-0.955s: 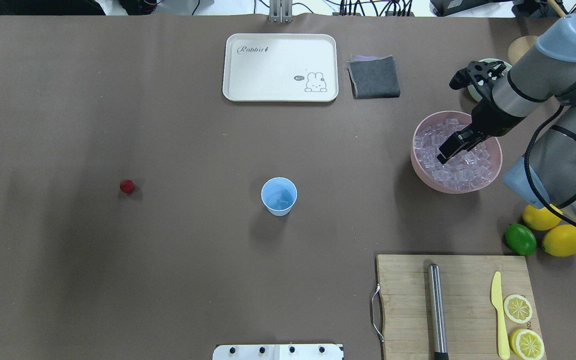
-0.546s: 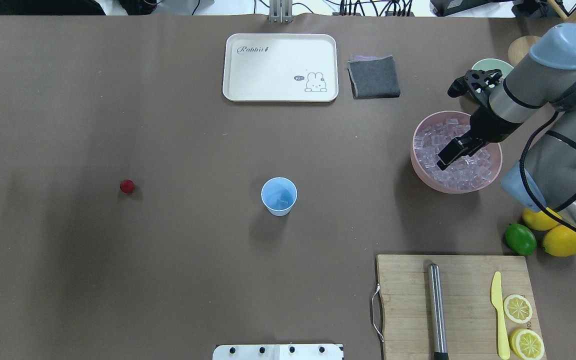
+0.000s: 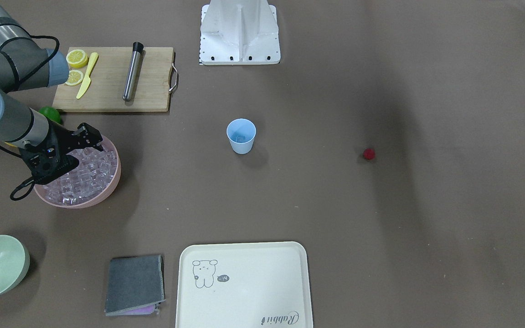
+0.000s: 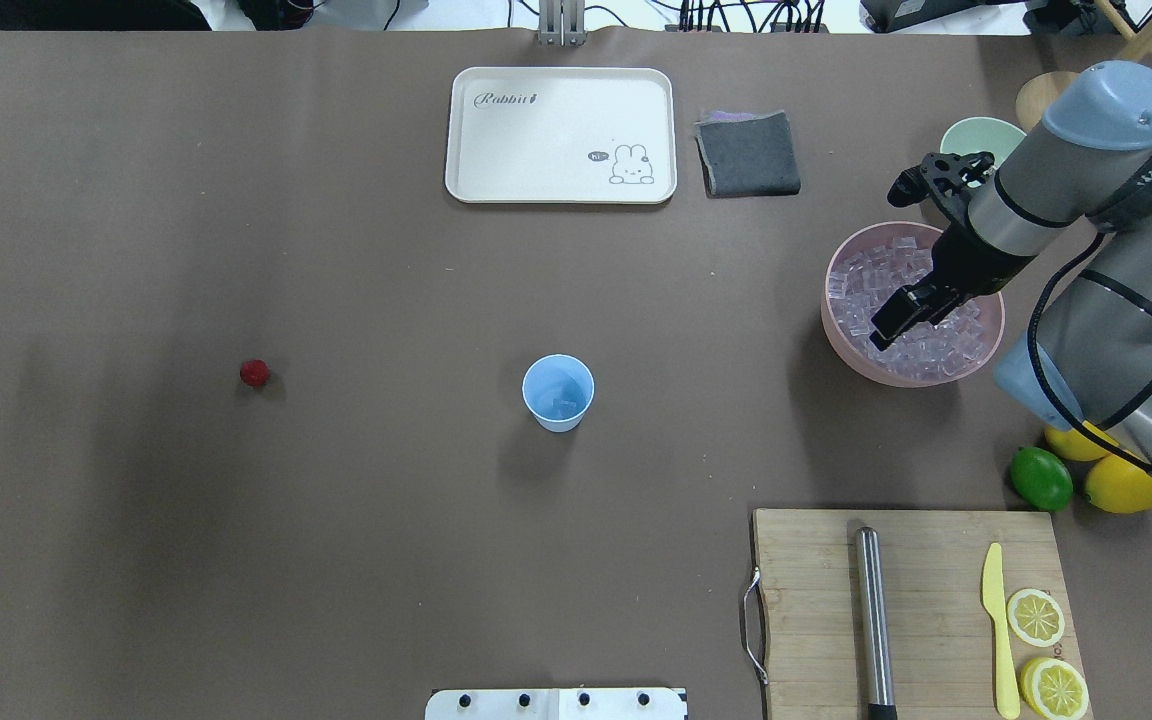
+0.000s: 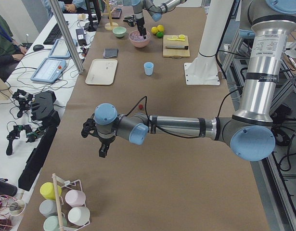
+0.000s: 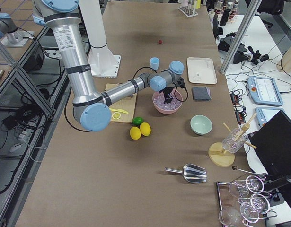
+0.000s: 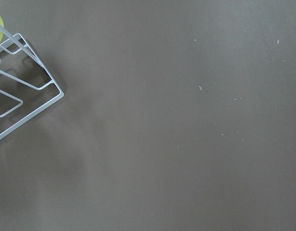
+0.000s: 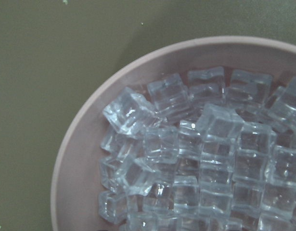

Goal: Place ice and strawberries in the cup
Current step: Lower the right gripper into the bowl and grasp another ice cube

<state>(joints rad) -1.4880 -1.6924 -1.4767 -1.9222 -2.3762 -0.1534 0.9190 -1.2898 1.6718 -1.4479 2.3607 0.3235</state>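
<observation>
The light blue cup [image 4: 558, 392] stands mid-table with a clear ice cube at its bottom. The dark red strawberry [image 4: 254, 373] lies alone far to its left. Many ice cubes [image 8: 186, 159] fill the pink bowl [image 4: 839, 340] at the right. My right gripper [image 4: 886, 325] points down into that bowl, just above the ice; it is open. It also shows in the front view [image 3: 91, 136]. My left gripper [image 5: 103, 153] shows only in the left side view, above bare table far from the cup; I cannot tell its state.
A white tray [image 4: 561, 135], a grey cloth [image 4: 748, 152] and a pale green bowl [image 4: 976, 132] lie at the back. A cutting board [image 4: 816, 600] holds a steel muddler, a yellow knife and lemon slices. Lemons [image 4: 1126, 485] and a lime [image 4: 1041, 478] sit beside my right arm.
My right gripper has shifted a little toward the near-left part of the ice bowl, and the arm's elbow has moved with it. The cup and the strawberry have not moved.
</observation>
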